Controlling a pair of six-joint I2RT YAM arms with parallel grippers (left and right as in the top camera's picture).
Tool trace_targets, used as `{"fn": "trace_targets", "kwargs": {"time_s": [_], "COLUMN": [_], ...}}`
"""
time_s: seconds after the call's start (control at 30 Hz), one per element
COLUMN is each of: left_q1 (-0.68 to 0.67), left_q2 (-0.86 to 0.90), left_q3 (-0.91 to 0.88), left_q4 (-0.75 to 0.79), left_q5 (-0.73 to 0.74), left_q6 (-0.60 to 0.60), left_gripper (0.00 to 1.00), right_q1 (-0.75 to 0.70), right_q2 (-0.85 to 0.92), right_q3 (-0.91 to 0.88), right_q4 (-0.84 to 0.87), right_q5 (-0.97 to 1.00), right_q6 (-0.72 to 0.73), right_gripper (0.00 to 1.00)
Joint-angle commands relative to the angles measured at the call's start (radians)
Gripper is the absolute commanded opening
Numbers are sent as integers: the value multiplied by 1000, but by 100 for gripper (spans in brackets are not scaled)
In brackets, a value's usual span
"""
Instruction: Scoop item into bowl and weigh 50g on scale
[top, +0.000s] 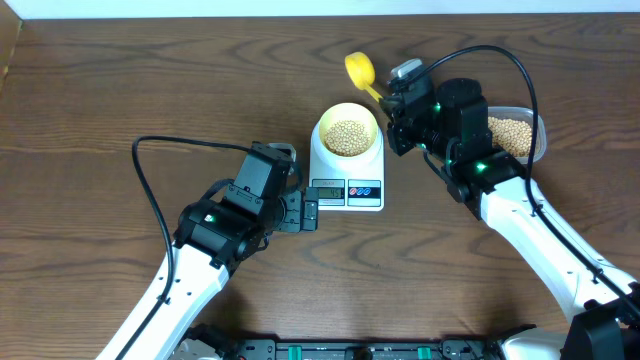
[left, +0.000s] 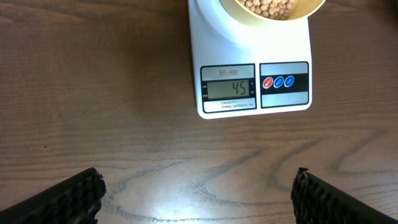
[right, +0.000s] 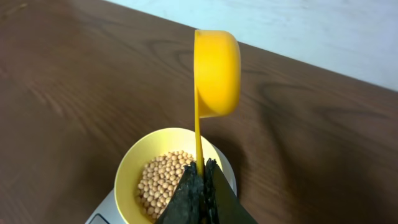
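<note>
The pale yellow bowl (top: 347, 131) sits on the white scale (top: 346, 185), part filled with tan beans (top: 347, 137). The wrist views also show the bowl (right: 134, 168), its beans (right: 163, 180) and the scale (left: 249, 46); its display (left: 229, 89) reads 45. My right gripper (right: 203, 167) is shut on the handle of a yellow scoop (right: 216, 73), held on edge above the bowl's far right side, also seen overhead as the scoop (top: 359, 69). My left gripper (left: 196, 186) is open over bare table in front of the scale, nothing between its fingers.
A clear plastic tub (top: 518, 135) with more beans stands at the right, partly hidden behind my right arm. Black cables loop above both arms. The table's far edge runs along the top.
</note>
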Motion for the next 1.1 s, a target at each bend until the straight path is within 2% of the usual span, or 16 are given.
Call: {"fn": "trace_targets", "kwargs": {"time_s": [0.0, 0.13, 0.27, 0.63, 0.77, 0.93, 1.07], "left_q1": [5, 5, 5, 5, 5, 5, 5], "left_q2": [0, 0, 0, 0, 0, 0, 0], "left_q3": [1, 2, 1, 2, 2, 2, 2], "left_q4": [-1, -1, -1, -1, -1, -1, -1], "left_q5": [-13, -13, -13, -13, -13, -13, -13], "left_q6": [10, 10, 10, 10, 10, 10, 10], "left_gripper": [98, 98, 98, 98, 98, 98, 98], "right_q1": [-10, -35, -74, -252, -312, -349, -354], "right_q2": [-15, -48, -132, -371, -419, -433, -429], "right_q3": [4, 4, 4, 4, 4, 4, 3], "right_q4": [-2, -7, -67, -489, -611, -664, -686], "right_q5": [149, 314, 344, 350, 449, 573, 572], "right_q6": [59, 59, 59, 59, 58, 59, 81], "right_gripper": [1, 1, 1, 1, 1, 1, 1]}}
